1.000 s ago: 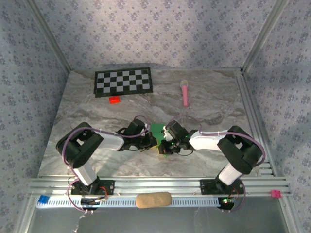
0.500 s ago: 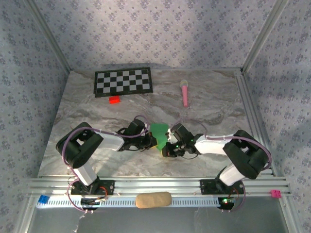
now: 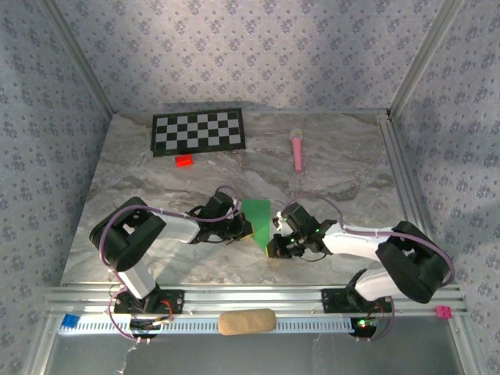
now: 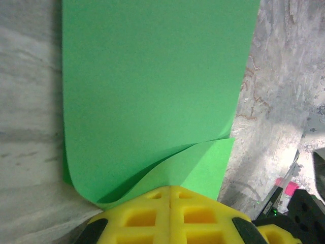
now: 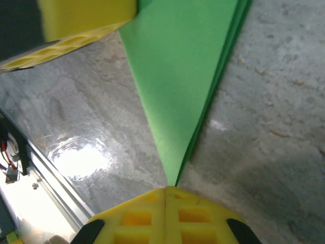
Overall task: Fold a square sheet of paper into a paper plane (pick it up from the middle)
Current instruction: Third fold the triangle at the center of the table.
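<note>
The square sheet of paper (image 3: 258, 219) is bright green and folded into a narrow strip with one pointed end, lying on the marble table with its point toward the near edge. My left gripper (image 3: 248, 227) is shut, its yellow tips (image 4: 170, 189) resting on the paper's left edge, where an upper layer (image 4: 152, 76) curls up off a lower flap. My right gripper (image 3: 273, 248) is shut too, its tips (image 5: 166, 189) right at the paper's (image 5: 183, 76) sharp point. The left gripper's yellow finger (image 5: 76, 30) shows in the right wrist view. I cannot tell whether either one pinches the sheet.
A black-and-white checkerboard (image 3: 198, 131) lies at the back left, with a small red block (image 3: 183, 161) in front of it. A pink microphone toy (image 3: 298, 148) lies back right. Aluminium rails (image 3: 250, 297) run along the near edge, with a tan pad (image 3: 246, 321) below them.
My right gripper has slid toward the near edge along the paper to its point. The sheet is still a strip, with only its near end tapering to a point. The left gripper has stayed put.
</note>
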Robot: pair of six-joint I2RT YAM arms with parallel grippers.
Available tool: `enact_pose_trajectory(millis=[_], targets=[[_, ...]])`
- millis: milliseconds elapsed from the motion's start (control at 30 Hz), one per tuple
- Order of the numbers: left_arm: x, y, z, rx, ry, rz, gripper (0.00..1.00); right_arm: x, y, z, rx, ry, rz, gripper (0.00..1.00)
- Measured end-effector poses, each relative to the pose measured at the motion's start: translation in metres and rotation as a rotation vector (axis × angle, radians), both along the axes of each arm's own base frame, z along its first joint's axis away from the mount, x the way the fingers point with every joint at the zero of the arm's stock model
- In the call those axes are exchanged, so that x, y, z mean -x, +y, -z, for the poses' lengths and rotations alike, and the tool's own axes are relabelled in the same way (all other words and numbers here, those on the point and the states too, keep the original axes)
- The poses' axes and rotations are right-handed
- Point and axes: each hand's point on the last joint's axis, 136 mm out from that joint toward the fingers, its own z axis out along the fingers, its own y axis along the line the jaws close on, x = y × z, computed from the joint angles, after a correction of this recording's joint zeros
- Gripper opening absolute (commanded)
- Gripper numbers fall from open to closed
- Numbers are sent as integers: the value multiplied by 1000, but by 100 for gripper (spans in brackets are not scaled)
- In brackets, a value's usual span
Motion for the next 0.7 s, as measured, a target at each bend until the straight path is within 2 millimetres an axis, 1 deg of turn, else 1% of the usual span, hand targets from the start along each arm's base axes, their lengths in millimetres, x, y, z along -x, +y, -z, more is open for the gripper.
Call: enact_pose_trajectory(millis=[67, 167, 267, 367, 500, 633, 700], targets=[[0, 0, 0, 0, 0, 0, 0, -5, 4, -10, -15, -16, 0, 1], [0, 0, 0, 0, 0, 0, 0, -17, 15, -25, -36, -42, 4, 0], [0, 0, 0, 0, 0, 0, 0, -30, 27, -30, -47, -56, 10, 0], [0, 0, 0, 0, 0, 0, 0, -35, 31, -18, -24, -36, 19, 0], [0, 0, 0, 0, 0, 0, 0, -33, 30, 1, 21, 2, 29, 0], [0, 0, 0, 0, 0, 0, 0, -27, 25, 12, 30, 17, 31, 0], [0, 0, 0, -1, 0, 0, 0, -27, 25, 12, 16, 9, 30, 0]])
